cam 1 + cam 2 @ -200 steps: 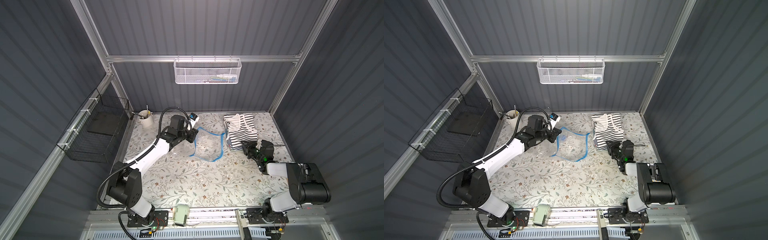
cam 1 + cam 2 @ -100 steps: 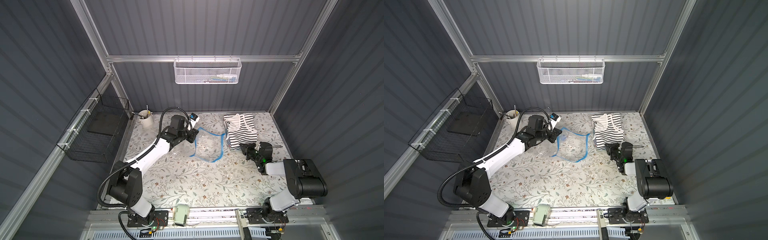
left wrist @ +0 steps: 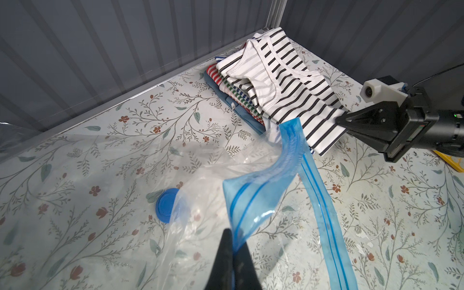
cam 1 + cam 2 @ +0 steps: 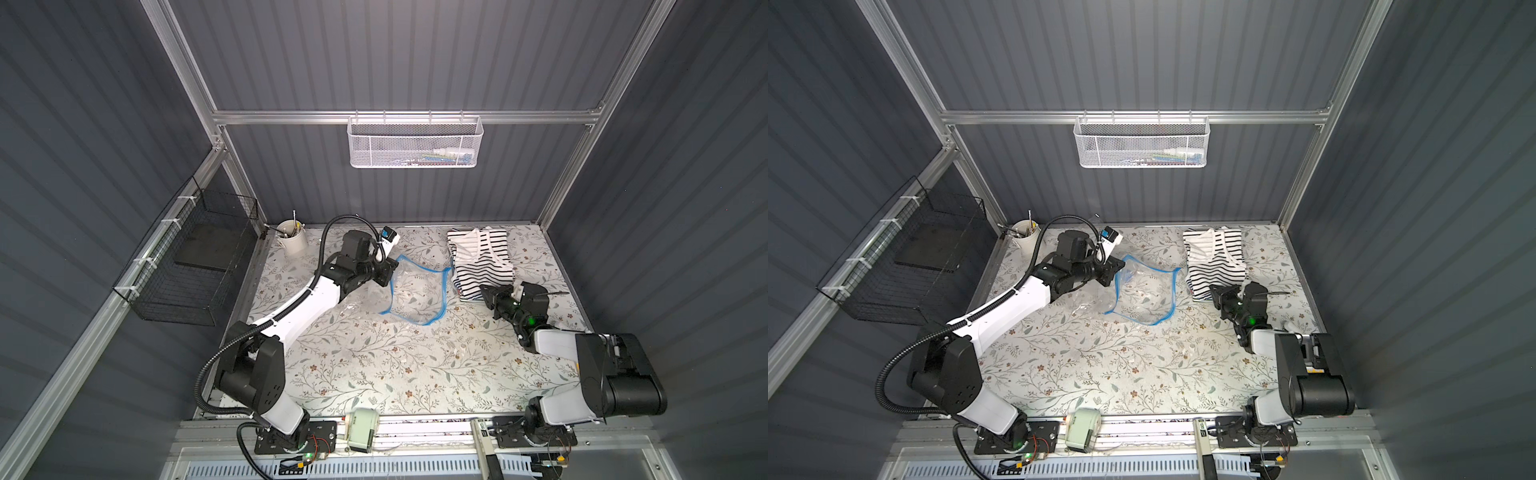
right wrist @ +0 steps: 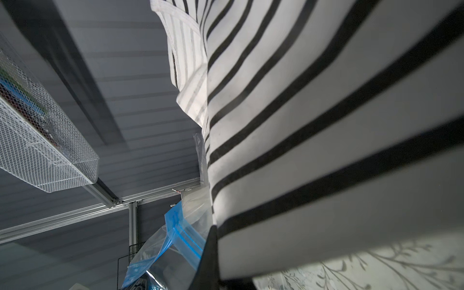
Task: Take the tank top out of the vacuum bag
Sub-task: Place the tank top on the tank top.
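Extraction looks done: striped tank top (image 4: 482,266) lies on folded clothes (image 3: 226,82) beside the vacuum bag (image 4: 419,291). The right end effector (image 4: 485,291) pinches its hem, the left end effector (image 3: 234,251) the zip strip (image 3: 288,150); releasing both seems next.

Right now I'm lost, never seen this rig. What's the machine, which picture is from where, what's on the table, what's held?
It is a robot with two arms, left arm and right arm, mounted at the front of a floral table. Two pictures look down from two overhead cameras; the other two come from a camera on each wrist. On the table lie a clear vacuum bag, seemingly empty, with blue zip strip and valve cap, and a striped tank top atop a pile of folded clothes. The left hand is shut on the zip strip. The right hand is shut at the tank top's hem and appears to pinch it.
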